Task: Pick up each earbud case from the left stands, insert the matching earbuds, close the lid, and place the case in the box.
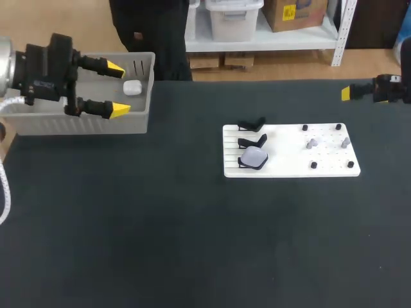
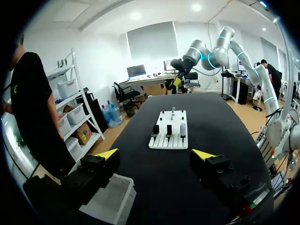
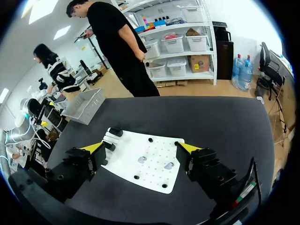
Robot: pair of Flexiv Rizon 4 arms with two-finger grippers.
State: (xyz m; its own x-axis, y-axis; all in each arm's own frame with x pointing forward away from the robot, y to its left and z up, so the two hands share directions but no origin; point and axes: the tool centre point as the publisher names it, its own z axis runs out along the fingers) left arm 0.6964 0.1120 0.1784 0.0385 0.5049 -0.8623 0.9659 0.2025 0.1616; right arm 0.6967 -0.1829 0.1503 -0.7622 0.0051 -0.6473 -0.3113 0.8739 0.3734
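Left claw (image 1: 117,88) is held open over the box (image 1: 77,123), upper left, one case (image 1: 131,88) inside. The last case (image 1: 252,158) sits mid-frame on the board (image 1: 289,154), down-right of it; the right claw (image 1: 347,94), also spread, is judged slightly nearer.

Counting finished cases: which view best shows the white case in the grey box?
The head view: it looks down into the grey box, where the white case lies. The left wrist view shows only a box corner, the right wrist view only its outer side; neither shows the case.
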